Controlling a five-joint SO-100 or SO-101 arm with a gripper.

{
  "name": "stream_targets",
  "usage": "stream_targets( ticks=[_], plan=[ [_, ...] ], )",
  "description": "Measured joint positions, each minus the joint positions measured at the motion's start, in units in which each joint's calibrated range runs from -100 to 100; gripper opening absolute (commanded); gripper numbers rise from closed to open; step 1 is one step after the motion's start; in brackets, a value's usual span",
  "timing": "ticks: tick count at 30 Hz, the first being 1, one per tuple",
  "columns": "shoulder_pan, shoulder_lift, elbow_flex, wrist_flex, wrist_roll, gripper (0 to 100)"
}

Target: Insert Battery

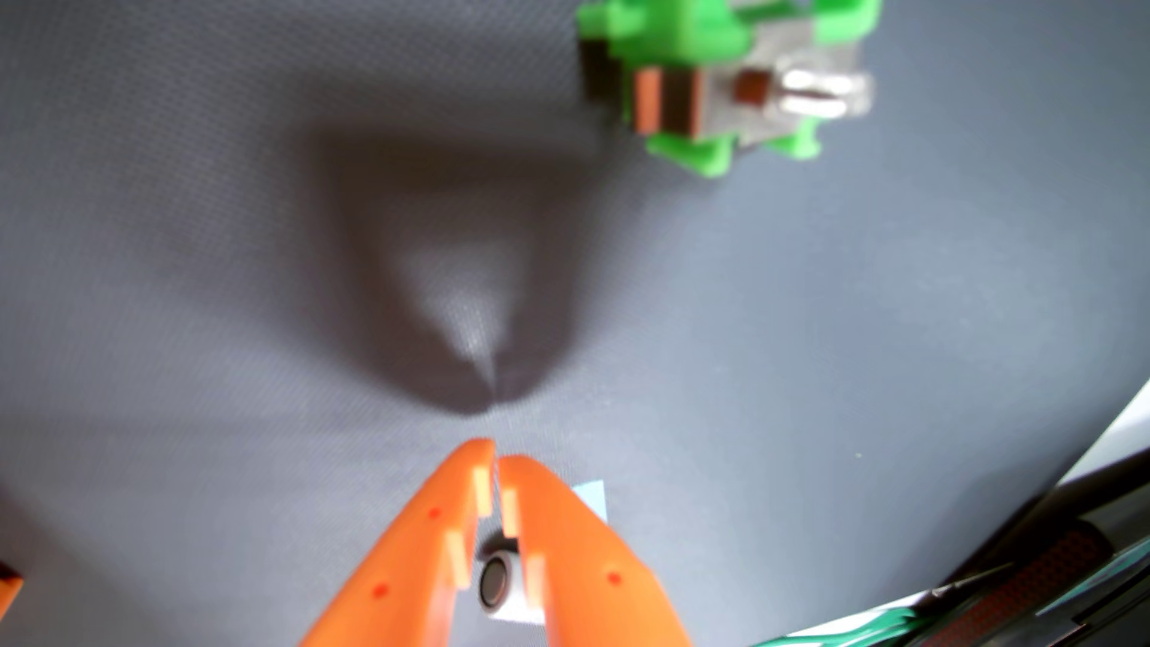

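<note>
My orange gripper (496, 459) enters the wrist view from the bottom edge, and its two fingertips almost touch above the grey mat. Behind the tips, in the gap between the fingers, a small silver-and-black cylinder shows end-on: the battery (498, 585). It seems to rest on a pale blue patch (591, 498) on the mat; whether the fingers touch it I cannot tell. A blurred green holder (715, 43) with a grey plate, a metal clip (821, 93) and orange-brown blocks lies far off at the top right.
The grey mat (249, 249) fills most of the view, with the gripper's shadow at its centre. At the bottom right corner the mat ends at a white edge with black parts and green cable (871, 625). An orange piece (9, 591) shows at the left edge.
</note>
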Motion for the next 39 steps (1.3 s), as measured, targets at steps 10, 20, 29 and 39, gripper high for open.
stream_targets(
  ticks=[10, 20, 29, 39],
  plan=[
    [-0.2, 0.1, -23.6, 23.8, 1.2, 2],
    [2.0, 0.1, -28.5, 29.2, 17.3, 2],
    [16.0, 14.6, -35.3, 24.9, 27.2, 2],
    [17.2, 27.7, -41.4, 24.2, 32.4, 2]
  ],
)
